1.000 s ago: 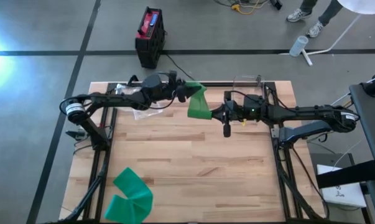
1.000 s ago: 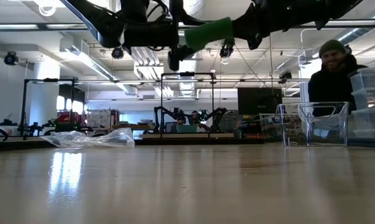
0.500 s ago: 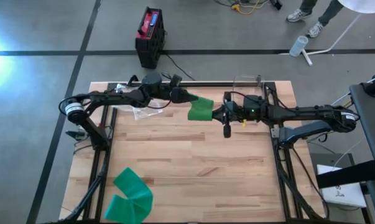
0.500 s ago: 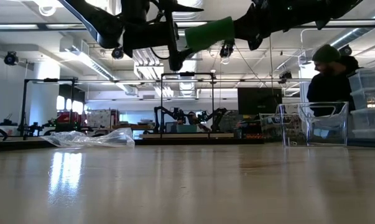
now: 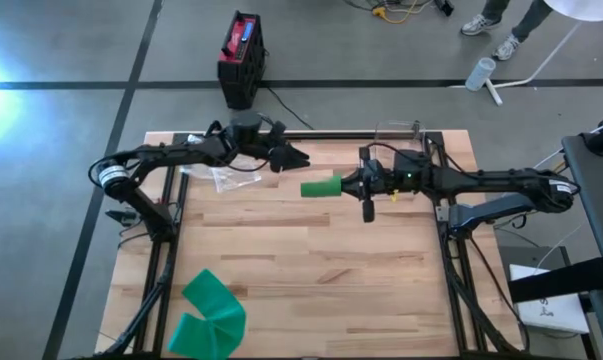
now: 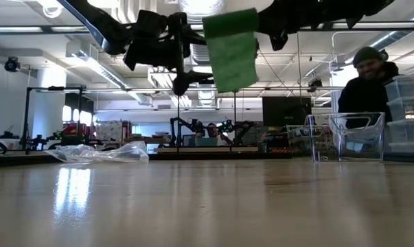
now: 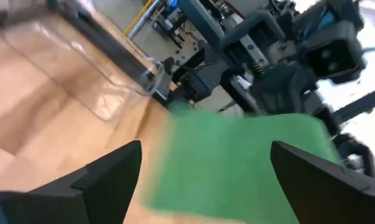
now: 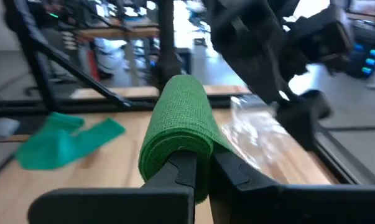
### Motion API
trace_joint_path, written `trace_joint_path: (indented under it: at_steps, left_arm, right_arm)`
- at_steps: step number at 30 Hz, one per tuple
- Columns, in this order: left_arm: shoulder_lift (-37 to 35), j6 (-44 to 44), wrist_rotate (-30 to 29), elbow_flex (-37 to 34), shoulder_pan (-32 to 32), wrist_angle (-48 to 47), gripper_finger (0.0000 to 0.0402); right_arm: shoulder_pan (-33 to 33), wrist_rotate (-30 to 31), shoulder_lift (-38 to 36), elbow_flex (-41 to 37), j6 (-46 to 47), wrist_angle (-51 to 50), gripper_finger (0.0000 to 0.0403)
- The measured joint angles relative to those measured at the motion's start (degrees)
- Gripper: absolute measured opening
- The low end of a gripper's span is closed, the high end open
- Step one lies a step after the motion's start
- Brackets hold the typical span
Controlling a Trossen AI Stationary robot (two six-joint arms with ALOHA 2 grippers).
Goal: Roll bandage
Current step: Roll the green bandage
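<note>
**A:** What is different now, compared with a second ago?

**B:** Your left gripper has let go of the green bandage roll. Before, it held the loose end up against the right arm; now its fingers stand wide open and it has moved down a little, just apart from the roll.

**A:** And where is the bandage?

**B:** It is in the air above the middle of the wooden table, pinched at one end by your right gripper, which stays closed on it. In the right wrist view the roll sits just ahead of the two dark fingers and looks tightly wound. In the low view a free flap hangs down from it, so I think the last turn is not finished.

**A:** So what does this mean for the task?

**B:** I judge that you are between two wraps: the left gripper released to take a new hold on the flap. A separate green cloth lies folded at the near left corner, well apart.
</note>
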Motion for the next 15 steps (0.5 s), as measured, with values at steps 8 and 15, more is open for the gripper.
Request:
trace_joint_path:
  at_steps: [8,15]
  left_arm:
    - [-5.9,11.9,-2.4,-12.0,-4.6,19.1,0.0348]
    - [-7.5,14.4,-11.7,-26.7,-10.2,44.2,0.0341]
  right_arm:
    - [0.2,-0.9,-3.7,2.5,-0.1,-4.5,0.0009]
    - [0.4,-1.0,-7.7,2.6,-1.5,-4.1,0.0009]
